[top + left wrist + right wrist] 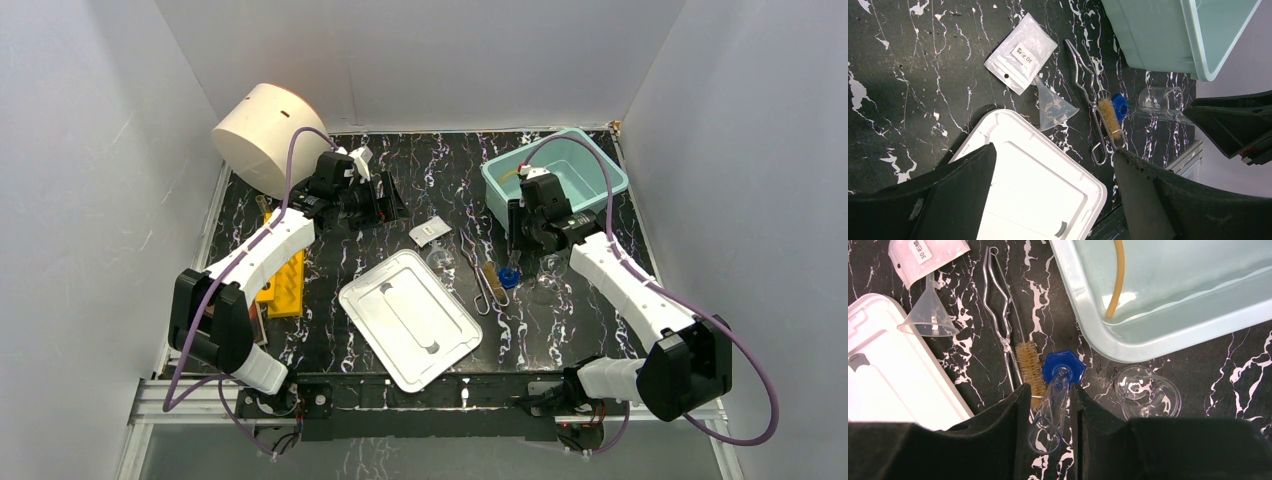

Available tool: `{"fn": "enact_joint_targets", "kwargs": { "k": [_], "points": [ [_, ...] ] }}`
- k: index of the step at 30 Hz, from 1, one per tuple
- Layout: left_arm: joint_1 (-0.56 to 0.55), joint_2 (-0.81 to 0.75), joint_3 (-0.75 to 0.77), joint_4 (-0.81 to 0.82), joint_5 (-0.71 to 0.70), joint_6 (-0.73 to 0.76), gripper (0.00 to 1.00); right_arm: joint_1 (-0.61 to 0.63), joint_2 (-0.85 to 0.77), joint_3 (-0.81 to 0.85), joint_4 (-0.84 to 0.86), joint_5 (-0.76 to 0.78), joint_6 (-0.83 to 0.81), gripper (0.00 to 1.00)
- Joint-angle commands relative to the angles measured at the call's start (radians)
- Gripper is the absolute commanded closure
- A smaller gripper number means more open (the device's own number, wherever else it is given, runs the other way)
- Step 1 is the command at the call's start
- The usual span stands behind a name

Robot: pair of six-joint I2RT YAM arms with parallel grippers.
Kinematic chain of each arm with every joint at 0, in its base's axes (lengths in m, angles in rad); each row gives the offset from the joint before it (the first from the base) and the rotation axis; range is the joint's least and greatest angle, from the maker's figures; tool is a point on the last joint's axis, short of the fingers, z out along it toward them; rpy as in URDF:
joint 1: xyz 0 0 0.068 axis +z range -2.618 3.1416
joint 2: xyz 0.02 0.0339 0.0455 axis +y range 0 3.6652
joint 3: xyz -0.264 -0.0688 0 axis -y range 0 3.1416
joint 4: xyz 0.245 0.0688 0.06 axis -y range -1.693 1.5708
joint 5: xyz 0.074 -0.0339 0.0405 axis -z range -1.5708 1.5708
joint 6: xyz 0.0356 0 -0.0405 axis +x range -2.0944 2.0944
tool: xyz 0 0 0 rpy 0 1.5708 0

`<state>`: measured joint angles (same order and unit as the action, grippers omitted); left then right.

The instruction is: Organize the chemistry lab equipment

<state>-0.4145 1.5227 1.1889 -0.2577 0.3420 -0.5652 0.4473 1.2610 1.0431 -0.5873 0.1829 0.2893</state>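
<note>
Right gripper [1049, 390] narrow, pads closing around clear glass tube with blue hexagonal base [1049, 422]. Tube stands on black marbled table [1228, 365], touching tan bristle brush [1030, 365], near teal plastic bin [1108, 347]. Advice: lift straight, keep tube upright, clear bin rim, lower gently. Left gripper [1054, 152] wide, empty.

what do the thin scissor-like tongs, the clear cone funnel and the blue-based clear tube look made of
Thin scissor-like tongs: metal wire, bright glints. Clear cone funnel: probably plastic, cloudy and matte. Blue-based clear tube: glass or plastic, see-through; base opaque, likely plastic.
</note>
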Motion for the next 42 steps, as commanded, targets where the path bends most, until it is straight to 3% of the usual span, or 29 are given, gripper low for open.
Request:
{"fn": "enact_joint_targets", "kwargs": {
  "k": [1,13,17,26,36,42],
  "points": [
    [-0.003,-0.012,0.033,0.010,0.021,0.008,0.14,0.005,-0.020,-0.002,0.001,0.007,0.006,0.59],
    [-0.003,-0.016,0.033,0.011,0.025,0.007,0.14,0.005,-0.020,-0.015,-0.011,0.015,-0.001,0.60],
    [-0.003,-0.016,0.035,0.011,0.029,0.007,0.14,0.004,-0.017,-0.005,-0.014,0.004,-0.011,0.68],
    [-0.004,-0.015,0.044,0.017,0.056,0.005,0.14,0.004,0.009,0.135,-0.036,0.047,-0.057,0.71],
    [-0.031,-0.024,0.051,0.081,0.138,0.065,0.15,0.004,0.059,0.316,-0.062,-0.240,-0.017,0.72],
    [-0.064,-0.031,0.008,0.189,0.263,0.309,0.17,0.005,0.112,0.362,-0.067,-0.406,0.060,0.72]
  ]
}}
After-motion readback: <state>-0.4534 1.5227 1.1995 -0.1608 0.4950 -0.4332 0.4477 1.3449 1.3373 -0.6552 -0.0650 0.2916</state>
